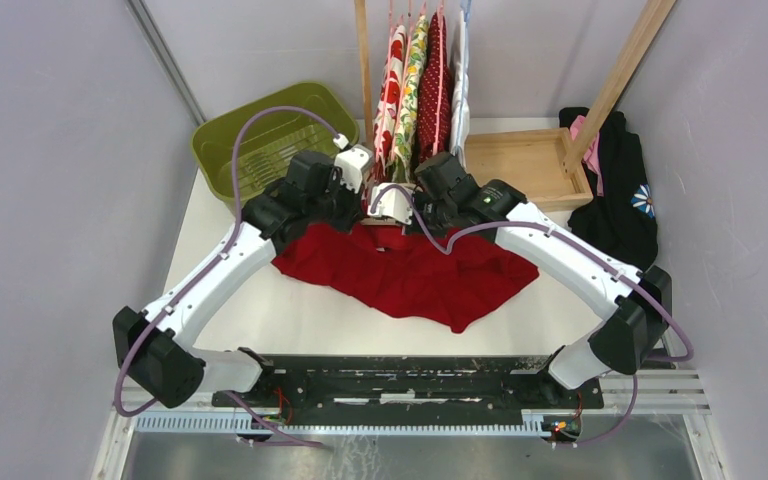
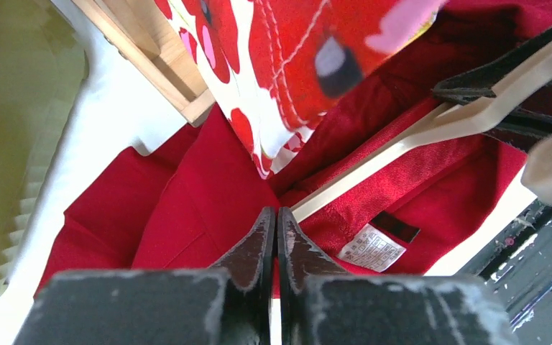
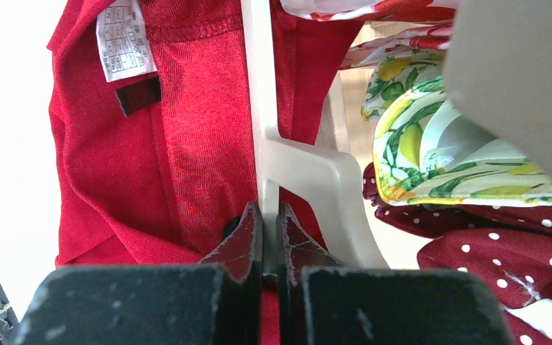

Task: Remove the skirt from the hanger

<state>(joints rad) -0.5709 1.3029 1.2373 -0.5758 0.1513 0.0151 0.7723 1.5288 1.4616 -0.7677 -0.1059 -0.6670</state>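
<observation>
Skirt (image 1: 410,275), red, lies spread on the counter (image 1: 260,310), its waistband still threaded on the cream hanger (image 3: 309,172), so the removal looks barely begun and the freeing is all left to do. Right hand (image 3: 269,215) is clamped on the hanger's bar. Left hand (image 2: 277,219) is closed to a slit at the waistband; whether it pinches cloth I cannot tell.
</observation>
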